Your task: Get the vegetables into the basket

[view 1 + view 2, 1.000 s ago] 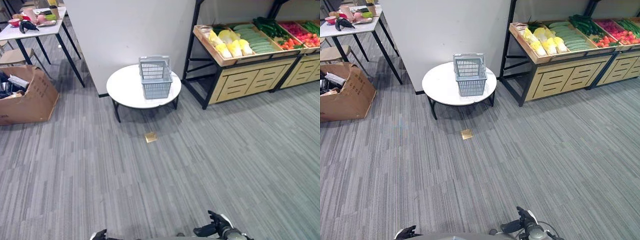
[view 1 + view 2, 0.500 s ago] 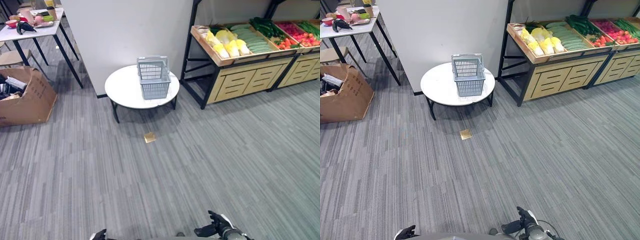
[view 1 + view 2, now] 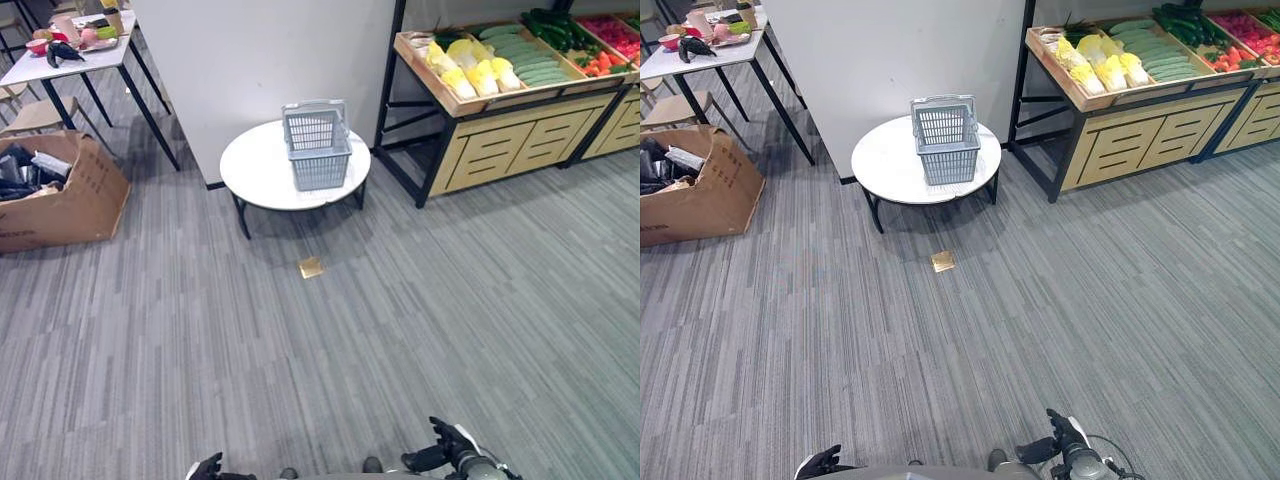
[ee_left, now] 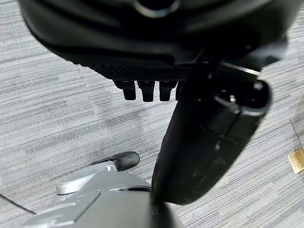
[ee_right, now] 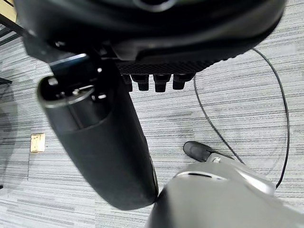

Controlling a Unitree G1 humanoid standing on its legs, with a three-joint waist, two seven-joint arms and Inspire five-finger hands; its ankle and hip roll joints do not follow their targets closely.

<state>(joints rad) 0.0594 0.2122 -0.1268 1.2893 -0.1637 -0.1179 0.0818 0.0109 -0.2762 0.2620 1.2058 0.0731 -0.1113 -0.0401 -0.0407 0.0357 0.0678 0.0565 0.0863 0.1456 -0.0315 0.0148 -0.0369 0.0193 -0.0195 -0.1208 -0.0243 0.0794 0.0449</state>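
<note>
Nearest of all, the left robot hand [image 3: 207, 467] and the right robot hand [image 3: 447, 452] are seen low at the bottom edge, well short of the basket [image 3: 316, 144]. In the left wrist view the left robot hand's fingers [image 4: 145, 89] are held straight in a row with nothing between them and the thumb. In the right wrist view the right robot hand's fingers [image 5: 154, 81] are likewise held straight and relaxed, and nothing is gripped.

Further out, grey striped carpet [image 3: 420, 320] is crossed, and a small brass floor plate [image 3: 311, 267] is seen just on the near side of the basket's desk.

Next, the round white desk [image 3: 259, 172] on dark legs is reached. The grey plastic basket is stood upright on it, towards its right part, with its handle raised at the back.

To the left of the basket, an open cardboard box [image 3: 66, 195] is set on the floor. Beyond the box, a white desk with dark legs [image 3: 75, 56] is loaded with small items.

To the right of the basket and farther back, the vegetables [image 3: 480, 75] are laid in a tilted wooden crate on a produce shelf [image 3: 505, 148]: yellow-white cabbages, green cucumbers [image 3: 526, 58] beside them, and red produce [image 3: 612, 38] at the far right. The vegetables are kept well apart from the basket.
</note>
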